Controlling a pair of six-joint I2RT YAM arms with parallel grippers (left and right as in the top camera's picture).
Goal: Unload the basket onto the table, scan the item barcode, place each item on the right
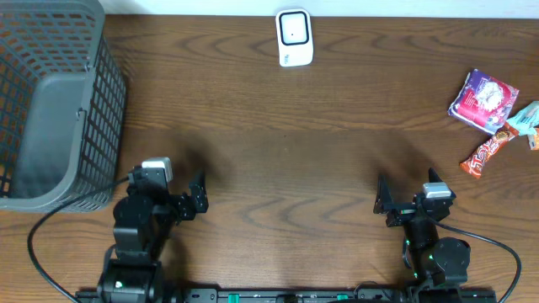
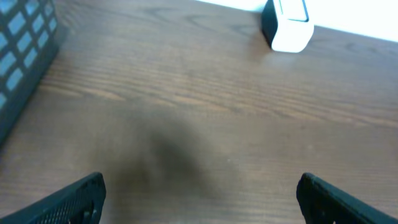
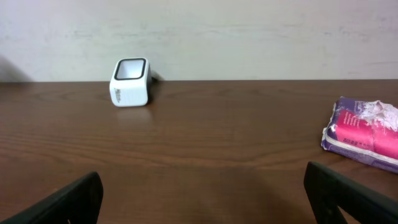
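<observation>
Near pink packet [image 1: 482, 98], orange snack bar [image 1: 487, 152] shows overhead only.

A dark wood-grain table [image 1: 278, 168] is filling the view; a pale, evenly lit wall [image 3: 249, 37] is rising behind the table's far edge.

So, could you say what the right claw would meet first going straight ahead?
Nothing visible: the right claw points across bare table, between the white scanner and the purple packet, though depth is unclear.
</observation>
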